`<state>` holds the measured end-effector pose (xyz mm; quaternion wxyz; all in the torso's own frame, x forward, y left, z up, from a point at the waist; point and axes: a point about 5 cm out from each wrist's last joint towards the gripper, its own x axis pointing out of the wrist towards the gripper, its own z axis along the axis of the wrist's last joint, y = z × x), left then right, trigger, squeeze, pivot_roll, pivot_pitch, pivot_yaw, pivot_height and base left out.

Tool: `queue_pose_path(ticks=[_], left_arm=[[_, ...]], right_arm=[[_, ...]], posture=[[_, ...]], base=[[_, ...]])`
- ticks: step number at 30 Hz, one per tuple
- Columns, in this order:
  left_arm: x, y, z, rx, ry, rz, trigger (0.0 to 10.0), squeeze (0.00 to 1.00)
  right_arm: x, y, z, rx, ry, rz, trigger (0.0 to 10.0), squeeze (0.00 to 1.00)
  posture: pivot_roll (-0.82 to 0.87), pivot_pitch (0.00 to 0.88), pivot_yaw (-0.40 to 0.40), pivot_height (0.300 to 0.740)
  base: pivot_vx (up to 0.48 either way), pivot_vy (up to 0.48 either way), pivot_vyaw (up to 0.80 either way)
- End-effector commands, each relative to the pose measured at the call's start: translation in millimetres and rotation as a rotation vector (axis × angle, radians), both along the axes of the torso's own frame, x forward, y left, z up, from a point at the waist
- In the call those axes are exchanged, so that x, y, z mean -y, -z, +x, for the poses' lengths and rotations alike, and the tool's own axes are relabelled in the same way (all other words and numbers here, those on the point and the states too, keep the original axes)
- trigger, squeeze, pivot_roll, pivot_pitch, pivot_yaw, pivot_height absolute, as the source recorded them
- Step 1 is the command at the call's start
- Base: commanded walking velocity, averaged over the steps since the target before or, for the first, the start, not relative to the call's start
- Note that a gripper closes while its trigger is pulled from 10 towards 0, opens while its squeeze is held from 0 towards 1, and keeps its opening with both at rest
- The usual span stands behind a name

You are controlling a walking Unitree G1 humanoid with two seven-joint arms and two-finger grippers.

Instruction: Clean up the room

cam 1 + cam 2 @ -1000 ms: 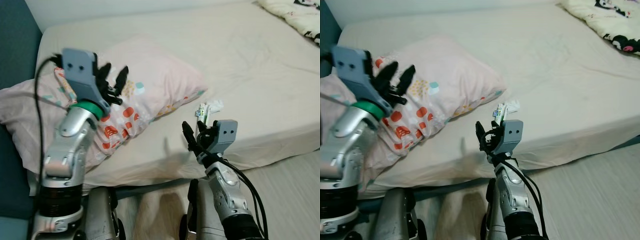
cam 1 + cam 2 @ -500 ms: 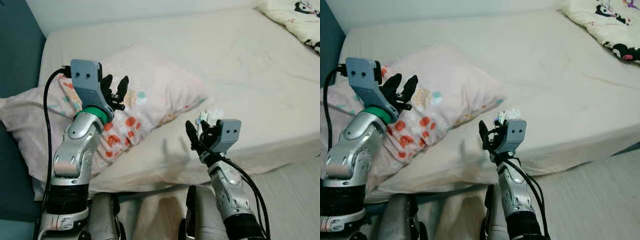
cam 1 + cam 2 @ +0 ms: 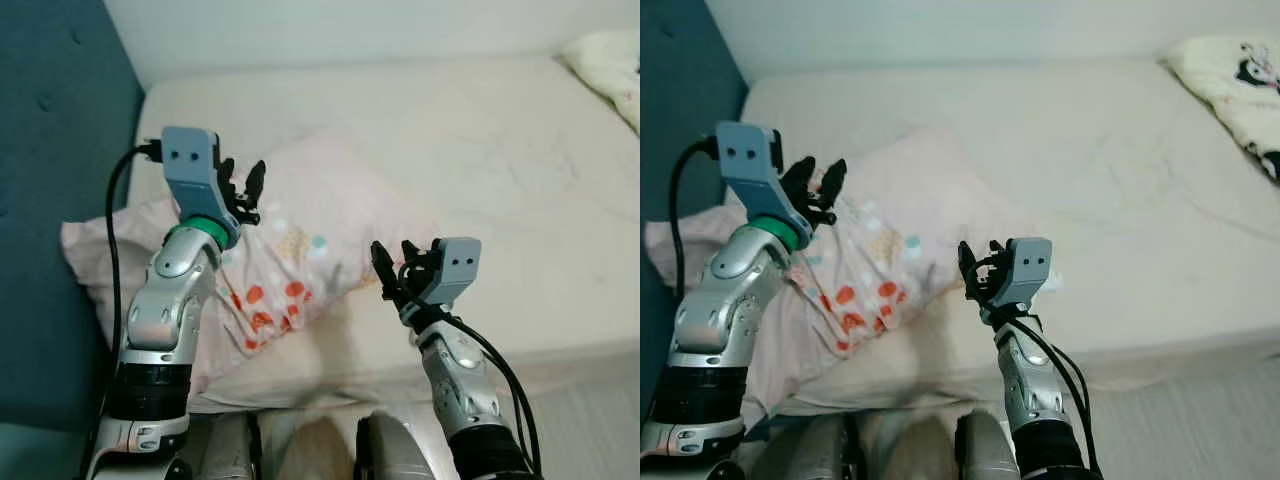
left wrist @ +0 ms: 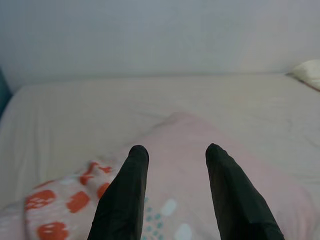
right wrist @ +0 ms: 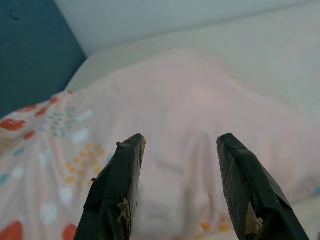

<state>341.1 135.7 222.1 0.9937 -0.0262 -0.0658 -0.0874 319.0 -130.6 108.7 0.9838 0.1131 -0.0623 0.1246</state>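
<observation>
A pink patterned pillow (image 3: 300, 255) lies askew near the bed's (image 3: 520, 160) head-end corner, its tail drooping over the near edge beside the blue headboard (image 3: 50, 200). The left gripper (image 3: 243, 190) hovers over the pillow's upper part, fingers apart and empty; the right gripper (image 3: 392, 268) hangs just off its lower side, likewise spread and holding nothing. Straightening the pillow looks like the step in hand (a judgement only). To do it well, each gripper should pinch a firm fold of cover at opposite sides, then lift together, not drag.
</observation>
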Motion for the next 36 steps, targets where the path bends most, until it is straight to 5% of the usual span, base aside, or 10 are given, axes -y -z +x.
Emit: queue_pose_path(ticks=[1, 29, 33, 36], left_arm=[[0.9, 8.1, -0.1, -0.020, -0.006, 0.020, 10.0, 0.00], [17.0, 48.8, -6.8, -0.054, 0.097, 0.120, 10.0, 0.00], [-1.6, 89.3, -19.6, -0.153, 0.129, 0.355, 10.0, 0.00], [-8.2, 99.5, -20.5, -0.191, 0.112, 0.402, 10.0, 0.00]], right_arm=[[0.7, 10.1, -4.3, -0.033, 0.002, -0.005, 10.0, 0.00], [9.0, 21.3, -6.9, -0.078, 0.101, -0.024, 10.0, 0.00], [18.9, 13.6, -9.7, -0.014, 0.135, -0.146, 10.0, 0.00], [22.3, 13.8, -9.9, -0.015, 0.148, -0.149, 10.0, 0.00]], posture=[[0.03, 0.110, 0.031, 0.715], [0.01, 0.088, 0.019, 0.740], [-0.01, 0.071, 0.021, 0.740], [-0.01, 0.071, 0.022, 0.740]], base=[[0.000, 0.000, 0.00], [0.000, 0.000, 0.00], [0.000, 0.000, 0.00], [0.000, 0.000, 0.00]])
